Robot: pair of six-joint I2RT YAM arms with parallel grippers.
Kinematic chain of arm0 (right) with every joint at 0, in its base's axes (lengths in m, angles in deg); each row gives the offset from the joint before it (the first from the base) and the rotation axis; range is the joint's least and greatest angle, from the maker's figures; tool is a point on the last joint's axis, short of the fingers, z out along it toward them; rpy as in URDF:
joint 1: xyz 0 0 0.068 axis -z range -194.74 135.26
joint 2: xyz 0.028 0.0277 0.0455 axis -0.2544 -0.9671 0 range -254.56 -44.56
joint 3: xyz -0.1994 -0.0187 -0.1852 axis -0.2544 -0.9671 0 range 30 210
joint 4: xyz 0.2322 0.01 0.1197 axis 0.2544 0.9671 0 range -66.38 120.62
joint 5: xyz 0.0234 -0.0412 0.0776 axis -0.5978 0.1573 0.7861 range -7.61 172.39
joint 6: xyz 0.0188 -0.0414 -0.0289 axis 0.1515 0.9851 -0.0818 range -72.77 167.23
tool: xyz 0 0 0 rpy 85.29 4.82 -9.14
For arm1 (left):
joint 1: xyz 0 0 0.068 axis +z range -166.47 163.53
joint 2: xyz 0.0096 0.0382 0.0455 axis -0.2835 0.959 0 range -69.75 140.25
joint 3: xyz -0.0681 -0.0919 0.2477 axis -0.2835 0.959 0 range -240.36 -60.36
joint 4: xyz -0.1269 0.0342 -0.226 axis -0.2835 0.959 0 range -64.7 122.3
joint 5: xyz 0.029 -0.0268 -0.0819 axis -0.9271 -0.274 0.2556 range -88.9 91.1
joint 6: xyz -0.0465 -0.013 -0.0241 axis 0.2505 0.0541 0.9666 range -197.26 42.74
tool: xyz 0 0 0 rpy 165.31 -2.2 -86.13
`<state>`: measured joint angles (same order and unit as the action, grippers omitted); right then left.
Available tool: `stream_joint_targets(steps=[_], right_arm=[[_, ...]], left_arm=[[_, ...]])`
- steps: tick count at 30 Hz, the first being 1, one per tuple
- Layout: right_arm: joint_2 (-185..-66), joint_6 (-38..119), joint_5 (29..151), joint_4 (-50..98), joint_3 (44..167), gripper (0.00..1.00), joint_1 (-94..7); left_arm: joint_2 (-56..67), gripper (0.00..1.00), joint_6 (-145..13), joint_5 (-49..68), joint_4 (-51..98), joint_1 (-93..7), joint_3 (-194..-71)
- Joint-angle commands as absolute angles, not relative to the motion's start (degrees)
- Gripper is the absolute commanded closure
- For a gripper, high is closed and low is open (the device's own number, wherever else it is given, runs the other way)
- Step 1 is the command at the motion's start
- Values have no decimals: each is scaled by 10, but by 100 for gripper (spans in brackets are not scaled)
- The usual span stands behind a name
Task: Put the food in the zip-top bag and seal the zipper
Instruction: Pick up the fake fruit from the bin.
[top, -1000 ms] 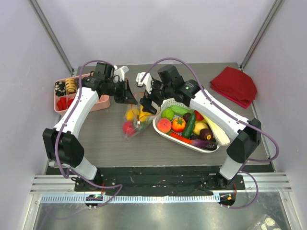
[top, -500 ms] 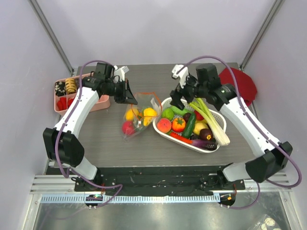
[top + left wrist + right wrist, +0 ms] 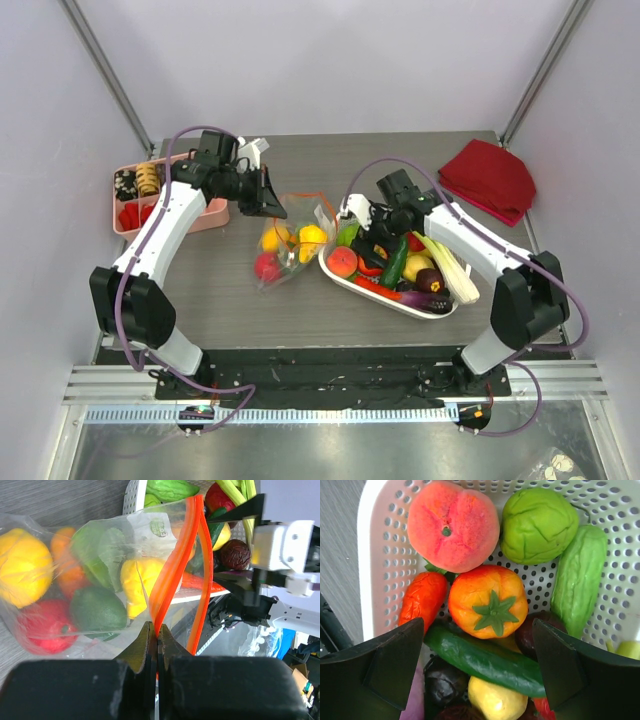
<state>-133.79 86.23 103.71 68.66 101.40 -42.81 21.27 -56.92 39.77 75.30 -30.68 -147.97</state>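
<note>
The zip-top bag [image 3: 285, 248] lies at the table's middle with several pieces of food in it: yellow [image 3: 22, 570], red [image 3: 45, 625] and green [image 3: 97, 611]. My left gripper [image 3: 272, 203] is shut on one lip of the red-orange zipper [image 3: 172, 565] and holds the mouth open toward the basket. My right gripper [image 3: 372, 240] is open and empty, low over the basket's food. Its fingers [image 3: 395, 665] straddle an orange tomato [image 3: 487, 607] and a dark green cucumber [image 3: 485, 660]. A peach [image 3: 452, 525] and a green fruit [image 3: 537, 525] lie just beyond.
The white mesh basket [image 3: 335, 272] stands right of the bag, with a leek [image 3: 447, 265] and more food in it. A pink compartment tray [image 3: 135, 198] sits at the far left, behind my left arm. A red cloth [image 3: 490, 178] lies at the back right.
My right gripper left the bag's mouth, swung up to the back right, then came down over the basket. The left gripper has kept its hold on the zipper.
</note>
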Motion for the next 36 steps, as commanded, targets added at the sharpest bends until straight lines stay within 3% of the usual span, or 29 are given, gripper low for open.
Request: stream_joint_targets(steps=[1,12,18,23,29,36], right_arm=[[-1367,888,1036,647,1012,7,-429],[-1411,903,1015,602,968,7,-430],[-1378,886,1009,611,982,20,-429],[-1334,856,1010,626,1056,45,-428],[-1289,794,1043,659,1157,50,-424],[-1283,679,1165,620,1247,52,-431]], left_arm=[[200,99,-580,408,747,-304,-1483],[203,99,-584,406,750,-304,-1486],[201,99,-586,404,750,-304,-1480],[200,99,-581,406,746,-304,-1480],[201,99,-582,407,746,-304,-1482],[208,100,-580,413,744,-304,-1482]])
